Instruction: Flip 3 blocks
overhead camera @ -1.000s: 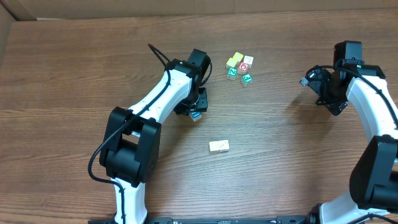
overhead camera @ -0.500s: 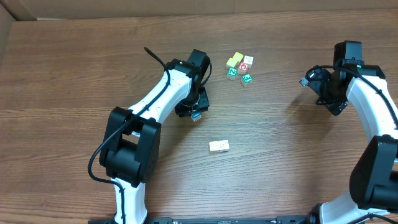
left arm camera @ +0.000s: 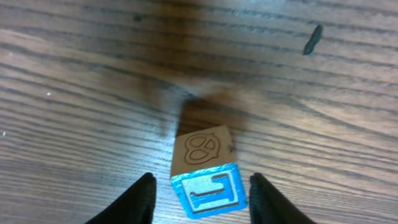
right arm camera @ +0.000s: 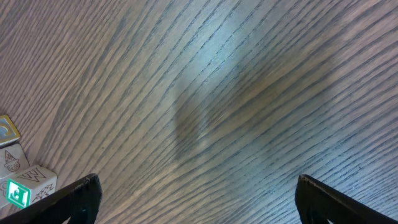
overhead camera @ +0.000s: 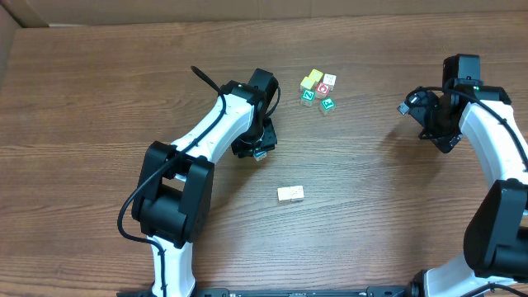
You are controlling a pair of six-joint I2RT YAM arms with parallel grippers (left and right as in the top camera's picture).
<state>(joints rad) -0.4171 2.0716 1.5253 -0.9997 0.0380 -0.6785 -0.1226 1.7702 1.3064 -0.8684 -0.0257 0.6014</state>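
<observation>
A block with a blue-framed face (left arm camera: 209,195) and a plain wooden face with a pretzel-like outline sits slightly turned on the table. My left gripper (left arm camera: 202,177) straddles it, and a thin gap shows on each side between the black fingers (left arm camera: 138,200) and the block, so the gripper is open. Overhead, the left gripper (overhead camera: 259,150) covers most of that block. A whitish block (overhead camera: 285,195) and a cream block (overhead camera: 297,193) lie touching, below and to the right of it. My right gripper (right arm camera: 198,182) is wide open over bare wood at the far right (overhead camera: 408,107).
A tight group of yellow, green, red and white cubes (overhead camera: 318,89) lies beyond the left gripper, and its edge shows in the right wrist view (right arm camera: 18,180). A cardboard wall (overhead camera: 16,12) runs along the back of the wooden table (overhead camera: 99,99).
The left fingers have drawn closer round the blue-framed block, and the gripper now covers more of it from above. The right arm has not moved.
</observation>
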